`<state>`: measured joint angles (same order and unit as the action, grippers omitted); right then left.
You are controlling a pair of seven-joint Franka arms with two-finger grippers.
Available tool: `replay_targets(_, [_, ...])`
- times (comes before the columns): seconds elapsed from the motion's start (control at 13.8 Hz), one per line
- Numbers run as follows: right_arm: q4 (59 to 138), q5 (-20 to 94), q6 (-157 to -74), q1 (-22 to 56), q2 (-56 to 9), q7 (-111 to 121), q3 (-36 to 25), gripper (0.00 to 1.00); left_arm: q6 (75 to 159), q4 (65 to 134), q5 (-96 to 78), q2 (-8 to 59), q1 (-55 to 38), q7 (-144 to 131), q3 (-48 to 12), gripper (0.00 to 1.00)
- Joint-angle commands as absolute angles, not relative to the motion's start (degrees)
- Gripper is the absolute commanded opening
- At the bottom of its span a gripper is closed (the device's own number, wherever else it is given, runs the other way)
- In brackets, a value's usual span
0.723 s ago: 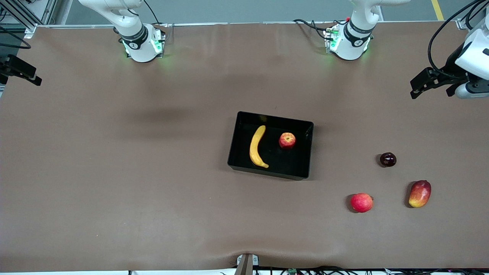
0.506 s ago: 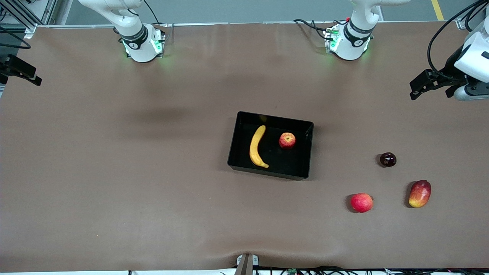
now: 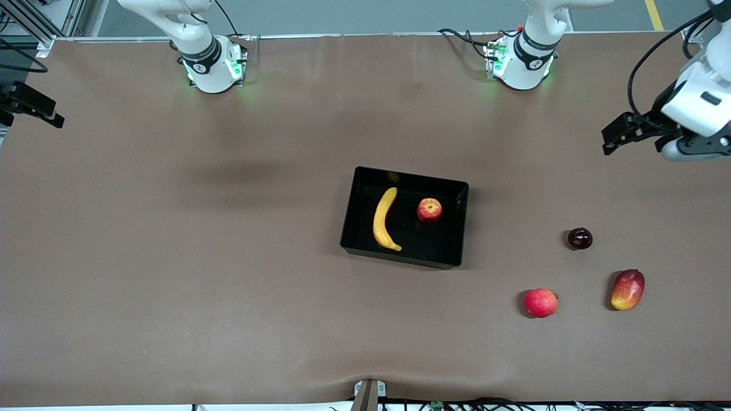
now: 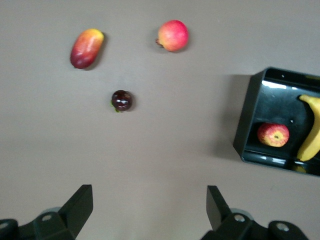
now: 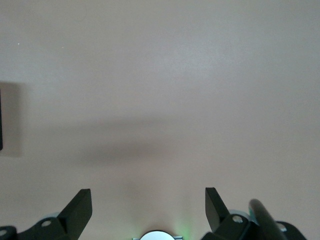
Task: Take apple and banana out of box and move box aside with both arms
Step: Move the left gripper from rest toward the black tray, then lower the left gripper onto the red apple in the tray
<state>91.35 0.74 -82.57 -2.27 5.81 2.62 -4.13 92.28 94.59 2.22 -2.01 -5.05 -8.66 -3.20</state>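
Reaching first for the apple (image 3: 429,209), we come straight down, fingers astride it, clear of the banana (image 3: 384,220) beside it in the box (image 3: 440,260) at mid-table; the banana's long axis runs toward the camera. Our left gripper (image 4: 150,207) hangs open over bare table, our right gripper (image 5: 148,207) likewise

Right hand (image 5: 148,207), fingers (image 5: 80,206) spread, over bare table (image 5: 165,85).
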Motion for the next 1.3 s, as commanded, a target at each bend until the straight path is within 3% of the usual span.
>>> replay_targets(0.0, [90.35,1.67,-82.35,-2.9,5.36,3.34,-3.52,1.0,91.4,93.34,1.93,1.48,-6.59,-15.34,-7.54,1.0])
replay_targets(0.36, [90.26,1.67,-83.14,-2.11,4.92,3.34,-3.25,1.0,100.26,94.21,1.93,9.65,-6.86,-28.63,-17.04,1.0])
replay_targets(0.58, [90.26,1.67,-83.32,-2.11,4.83,3.34,-3.25,1.0,110.7,99.99,1.93,10.98,-7.03,-32.68,-20.38,1.0])
replay_targets(0.8, [90.26,1.67,-83.23,-2.29,4.83,3.43,-3.25,1.0,120.91,106.86,1.93,12.91,-9.66,-35.15,-20.65,1.0])
replay_targets(1.23, [88.86,1.67,-82.97,-2.9,3.16,3.34,-3.34,1.0,129.63,106.96,2.46,23.63,-13.35,-38.67,-20.57,1.0])
